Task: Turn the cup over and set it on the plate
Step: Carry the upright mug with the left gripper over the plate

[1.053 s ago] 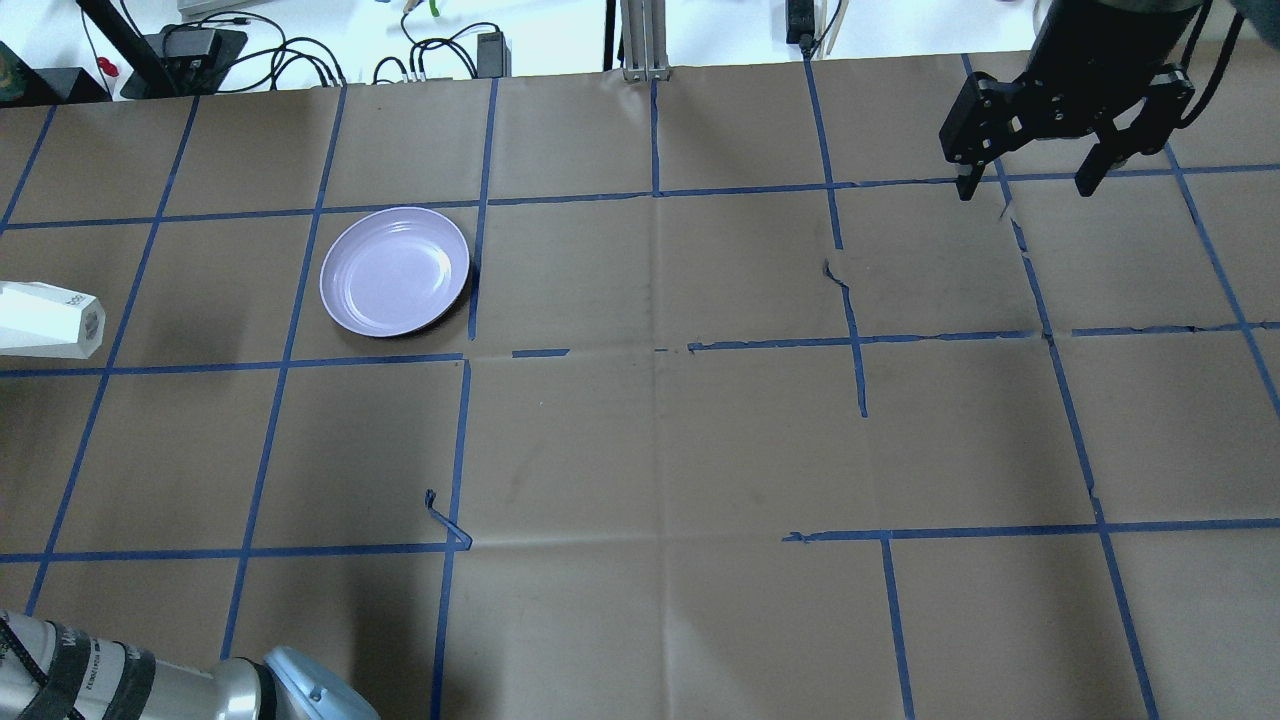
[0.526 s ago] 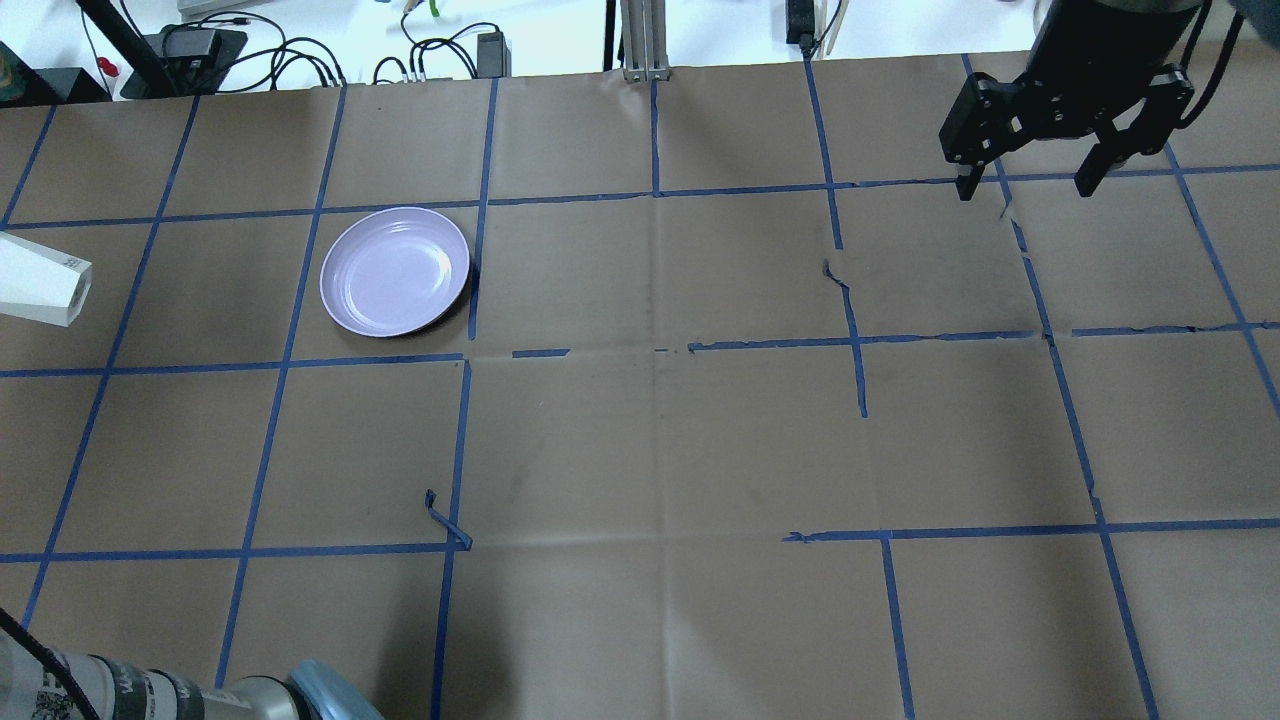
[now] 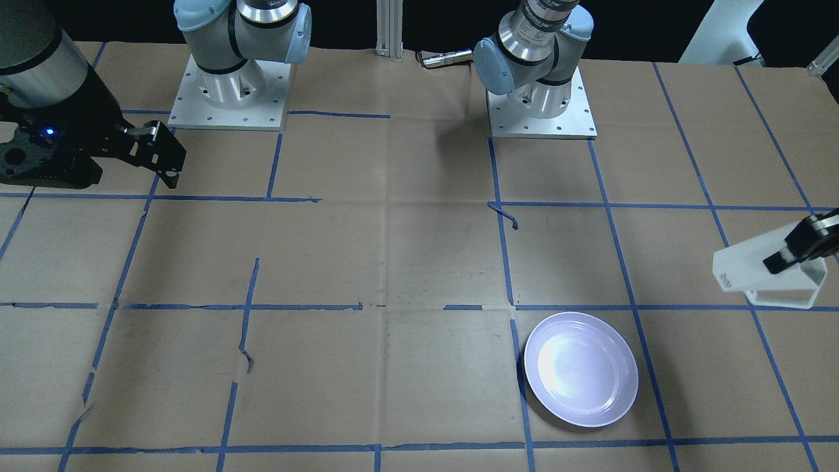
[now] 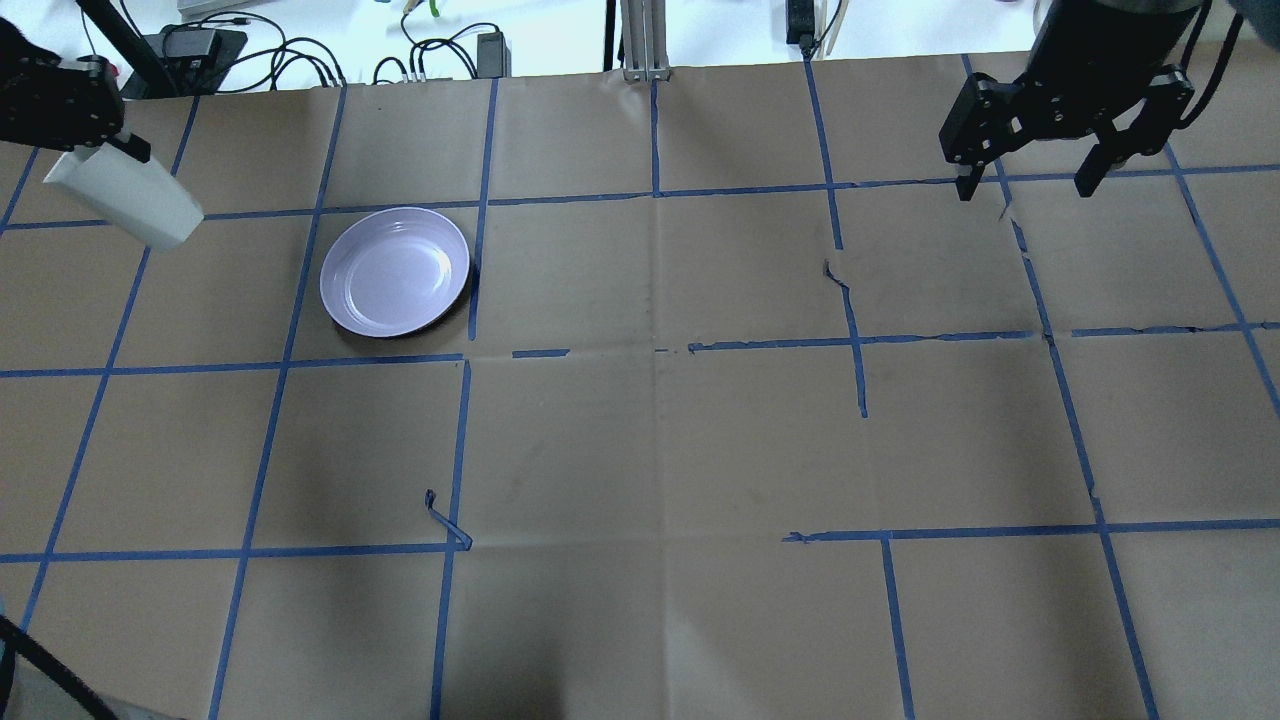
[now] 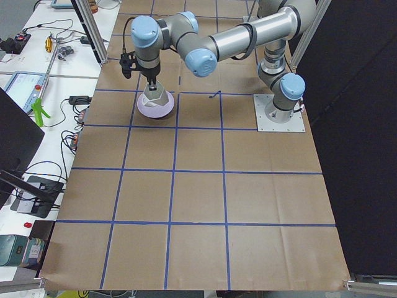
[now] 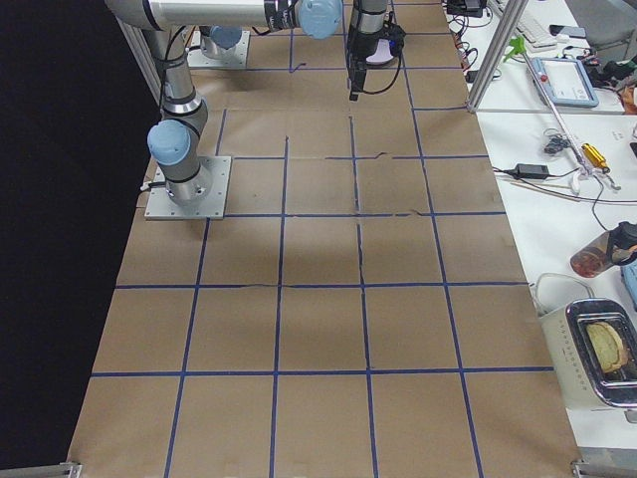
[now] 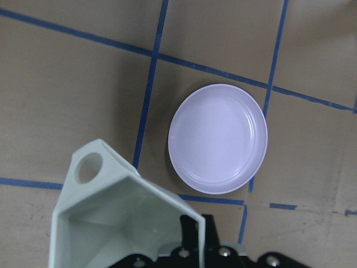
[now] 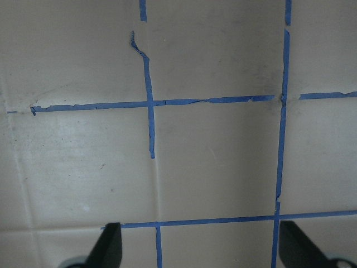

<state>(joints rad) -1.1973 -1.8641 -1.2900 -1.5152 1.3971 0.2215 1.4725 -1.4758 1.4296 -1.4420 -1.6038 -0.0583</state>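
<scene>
Overhead exterior view showed the brown-paper table with its blue tape grid beneath both sets of jaws. The round, glossy lavender-white plate lay below the left gripper, off to one side of its jaws. Those jaws pinched one wall of the white faceted cup, held tilted in the air, clear of the plate. The right gripper hung with jaws spread wide.
</scene>
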